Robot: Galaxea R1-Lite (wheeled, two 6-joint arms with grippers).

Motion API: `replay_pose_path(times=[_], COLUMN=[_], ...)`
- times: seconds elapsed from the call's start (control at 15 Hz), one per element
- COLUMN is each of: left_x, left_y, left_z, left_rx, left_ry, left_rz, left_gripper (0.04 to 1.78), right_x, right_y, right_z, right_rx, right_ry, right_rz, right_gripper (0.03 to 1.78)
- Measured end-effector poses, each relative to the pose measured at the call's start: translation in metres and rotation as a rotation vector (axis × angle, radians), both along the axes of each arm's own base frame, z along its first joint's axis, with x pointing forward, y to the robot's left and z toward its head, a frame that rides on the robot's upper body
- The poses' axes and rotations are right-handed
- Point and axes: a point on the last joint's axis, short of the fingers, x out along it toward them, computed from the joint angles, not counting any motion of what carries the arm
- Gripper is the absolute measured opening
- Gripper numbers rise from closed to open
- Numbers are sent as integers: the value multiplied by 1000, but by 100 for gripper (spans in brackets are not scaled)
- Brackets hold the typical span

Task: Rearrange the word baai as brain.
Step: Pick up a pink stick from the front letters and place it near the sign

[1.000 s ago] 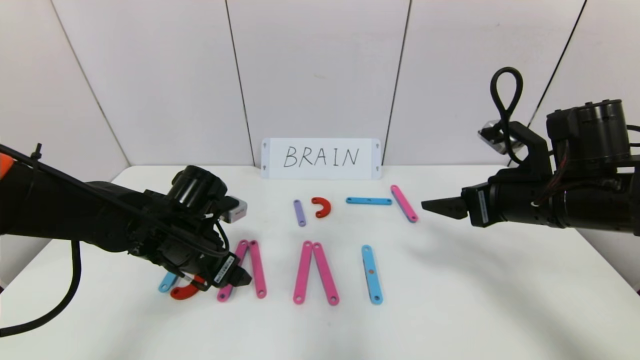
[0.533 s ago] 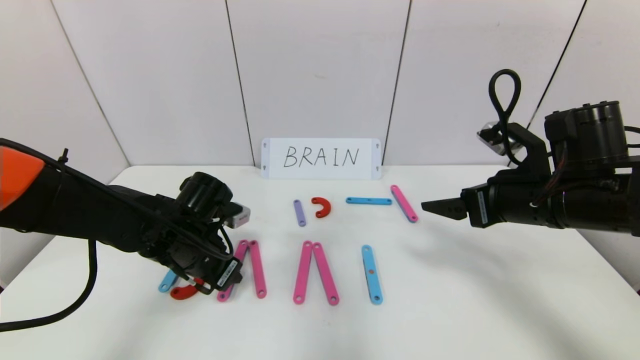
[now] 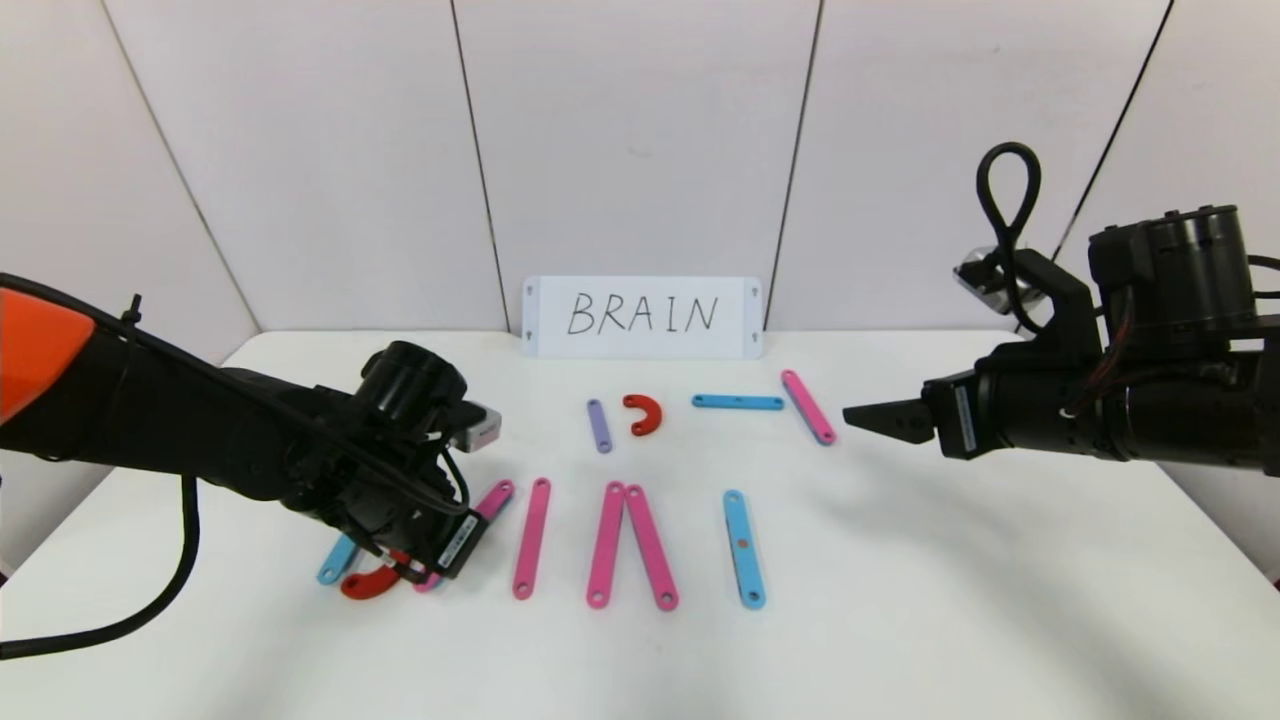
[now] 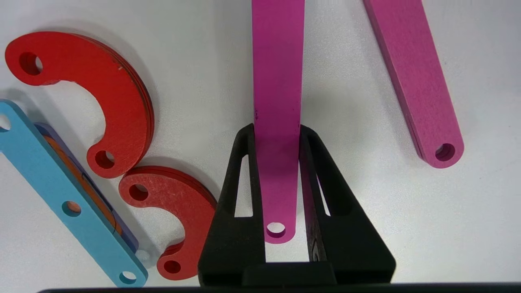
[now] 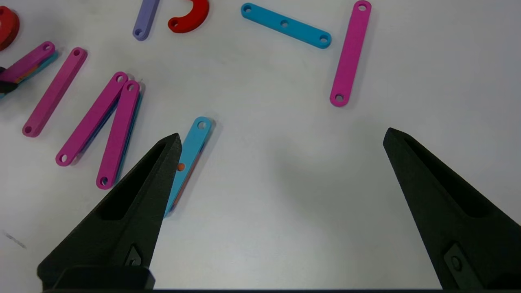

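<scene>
Lower left of the head view, the left pincer (image 4: 277, 162) is clenched on a pink strip (image 4: 278, 101); dragging it could knock the red curves (image 4: 175, 215) just beside. The right pincer (image 5: 281, 203) hangs released.

The left arm (image 3: 250, 455) hides most of the gripped pink strip (image 3: 494, 496) and blue strip (image 3: 335, 562).

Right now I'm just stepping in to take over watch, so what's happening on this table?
The robot is rebuilding big plastic letters to match the BRAIN card. Its left gripper is shut on a pink strip near the red curves at the table's left front. The neighbouring pink strip lies apart from it. The right gripper hovers open over the table's right side, holding nothing.
</scene>
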Motion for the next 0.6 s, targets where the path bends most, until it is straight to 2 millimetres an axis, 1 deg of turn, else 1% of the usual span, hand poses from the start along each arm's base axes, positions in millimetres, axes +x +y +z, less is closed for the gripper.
replay_pose_path(times=[0.2,0.33,0.47,0.6], left_x=[3,10,20,36], left_y=[-1,-4,-5,-5], left_z=[5,14,28,42], left_rx=[-28,-74,-129,-165], left_ry=[-12,-41,-85,-143], left_rz=[30,79,138,185], left_gripper=[30,30,30,30], right_x=[0,0,-1,-1], right_y=[0,0,0,0], right_z=[-1,-1,-1,-1], right_rx=[-1,-2,-2,-2], right_ry=[2,4,4,4], right_rz=[1,1,1,1], right_gripper=[173,173,173,173])
